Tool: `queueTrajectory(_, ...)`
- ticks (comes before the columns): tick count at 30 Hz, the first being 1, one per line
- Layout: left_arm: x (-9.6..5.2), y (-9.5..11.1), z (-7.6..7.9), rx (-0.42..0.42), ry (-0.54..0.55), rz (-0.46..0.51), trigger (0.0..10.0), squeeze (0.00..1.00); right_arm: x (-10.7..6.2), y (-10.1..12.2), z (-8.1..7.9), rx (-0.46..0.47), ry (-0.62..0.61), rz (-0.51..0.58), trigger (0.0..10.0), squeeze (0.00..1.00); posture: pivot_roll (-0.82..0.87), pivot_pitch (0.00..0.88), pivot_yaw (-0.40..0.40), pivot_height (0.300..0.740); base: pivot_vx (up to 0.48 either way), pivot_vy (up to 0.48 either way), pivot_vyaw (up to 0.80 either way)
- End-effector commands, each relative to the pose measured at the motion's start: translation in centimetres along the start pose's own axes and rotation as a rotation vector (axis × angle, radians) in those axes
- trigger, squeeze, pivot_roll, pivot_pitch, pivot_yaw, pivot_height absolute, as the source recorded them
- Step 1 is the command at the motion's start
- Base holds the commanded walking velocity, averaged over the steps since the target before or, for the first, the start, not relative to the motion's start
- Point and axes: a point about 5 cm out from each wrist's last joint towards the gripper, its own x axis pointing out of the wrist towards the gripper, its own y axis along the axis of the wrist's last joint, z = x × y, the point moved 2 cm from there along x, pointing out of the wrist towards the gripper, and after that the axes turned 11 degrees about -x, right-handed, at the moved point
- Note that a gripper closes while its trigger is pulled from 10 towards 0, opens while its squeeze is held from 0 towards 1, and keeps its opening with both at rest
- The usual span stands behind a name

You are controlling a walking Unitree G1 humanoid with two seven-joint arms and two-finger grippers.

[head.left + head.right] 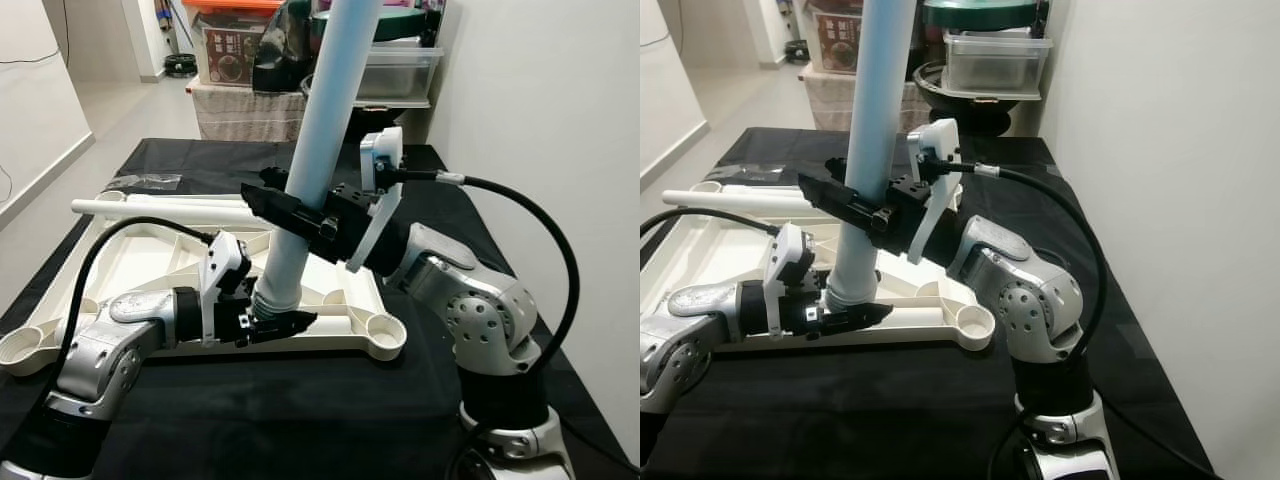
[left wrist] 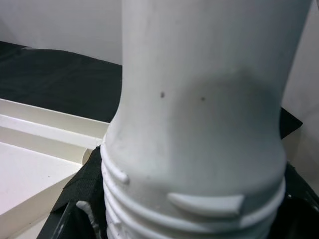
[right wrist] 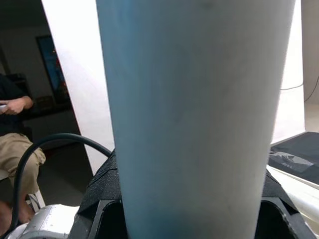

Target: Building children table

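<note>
Pale-blue table leg (image 1: pixel 325 120) stands clamped between both end effectors, right (image 1: pixel 300 215) mid-shaft (left (image 1: pixel 275 325) at threads).

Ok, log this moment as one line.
right gripper: shut on table leg mid-shaft | left gripper: shut on leg's threaded base | leg tilted over tabletop | spare leg lying on tabletop

Close view along the left gripper (image 2: pixel 189 234). A pale table leg (image 2: pixel 204 99) stands directly ahead of the gripper, widening at its lower end into a collar with raised tabs above screw threads (image 2: pixel 149 219). Black fingers (image 2: pixel 75 199) flank the threaded end on both sides, close against it. Beyond the gripper, to one side of the leg, lie the cream ribbed tabletop (image 2: pixel 40 149) and the black-covered bench (image 2: pixel 50 69).
</note>
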Motion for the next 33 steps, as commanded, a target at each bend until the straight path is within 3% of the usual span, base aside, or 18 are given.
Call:
queueTrajectory(1, 0.4, 0.4, 0.2, 0.061, -0.018, -0.006, 10.0, 0.0, 0.3, -0.3, -1.0, 0.045, 0.054, -0.002, 0.0, 0.0, -0.02, 0.0, -0.035, 0.74, 0.0, 0.0, 0.0)
queueTrajectory(3, 0.3, 0.4, 0.2, 0.08, -0.014, -0.01, 10.0, 0.0, 0.3, -0.3, -1.0, 0.045, 0.053, -0.004, 0.0, 0.0, -0.02, 0.0, -0.035, 0.74, 0.0, 0.0, 0.0)
queueTrajectory(4, 0.2, 0.6, 0.1, 0.102, -0.015, 0.013, 10.0, 1.0, 0.2, -0.3, -0.9, 0.042, 0.05, -0.007, 0.0, 0.0, -0.02, 0.0, -0.036, 0.74, 0.0, 0.0, 0.0)
queueTrajectory(9, -0.3, 1.3, -0.7, 0.125, 0.036, 0.048, 10.0, 1.0, 0.0, -0.2, -0.3, 0.018, 0.026, -0.011, 0.0, 0.0, -0.01, 0.0, -0.038, 0.74, 0.0, 0.0, 0.0)
queueTrajectory(11, -1.3, 2.0, -1.7, 0.135, 0.134, 0.075, 10.0, 1.0, -0.4, 0.1, 1.5, -0.06, -0.069, -0.019, 0.0, 0.0, -0.01, 0.0, -0.037, 0.74, 0.0, 0.0, 0.0)
queueTrajectory(14, -1.6, 2.2, -1.8, 0.132, 0.153, 0.085, 10.0, 1.0, -0.6, 0.2, 2.4, -0.071, -0.119, -0.018, 0.0, 0.0, -0.01, 0.0, -0.038, 0.74, 0.0, 0.0, 0.0)
queueTrajectory(15, -2.1, 2.3, -2.0, 0.133, 0.188, 0.095, 10.0, 1.0, -1.0, 0.3, 3.8, -0.074, -0.201, -0.013, 0.0, 0.0, -0.01, 0.0, -0.04, 0.74, 0.0, 0.0, 0.0)
queueTrajectory(16, -2.8, 2.1, -2.0, 0.122, 0.219, 0.106, 10.0, 0.4, -1.8, 0.4, 5.3, -0.097, -0.3, -0.018, 0.0, 0.0, 0.0, 0.0, -0.04, 0.74, 0.0, 0.0, 0.0)
queueTrajectory(20, -3.3, 2.0, -1.9, 0.115, 0.237, 0.111, 10.0, 0.4, -2.4, 0.4, 6.3, -0.112, -0.363, -0.021, 0.0, 0.0, 0.0, 0.0, -0.04, 0.74, 0.0, 0.0, 0.0)
queueTrajectory(21, -3.8, 1.8, -1.8, 0.111, 0.26, 0.121, 10.0, 0.0, -3.2, 0.4, 7.2, -0.134, -0.417, -0.035, 0.0, 0.0, 0.0, 0.0, -0.04, 0.74, 0.0, 0.0, 0.0)
queueTrajectory(24, -4.9, 1.0, -1.2, 0.081, 0.328, 0.157, 10.0, 0.0, -5.5, 0.2, 9.6, -0.239, -0.551, -0.118, 0.0, 0.0, 0.01, 0.0, -0.048, 0.74, 0.0, 0.0, 0.0)
queueTrajectory(25, -4.9, 1.0, -1.2, 0.081, 0.328, 0.157, 10.0, 0.0, -5.5, 0.2, 9.6, -0.239, -0.551, -0.118, 0.0, 0.0, 0.01, 0.0, -0.048, 0.74, 0.0, 0.0, 0.0)
queueTrajectory(27, -5.9, -0.2, -1.5, 0.051, 0.461, 0.187, 10.0, 0.0, -7.8, 0.2, 11.8, -0.315, -0.673, -0.191, 0.0, 0.0, 0.03, 0.0, -0.053, 0.74, 0.0, 0.0, 0.0)
queueTrajectory(33, -6.4, -2.2, -2.0, -0.003, 0.64, 0.208, 10.0, 0.0, -9.5, 0.0, 12.4, -0.374, -0.704, -0.251, 0.0, 0.0, 0.03, 0.0, -0.053, 0.74, 0.0, 0.0, 0.0)
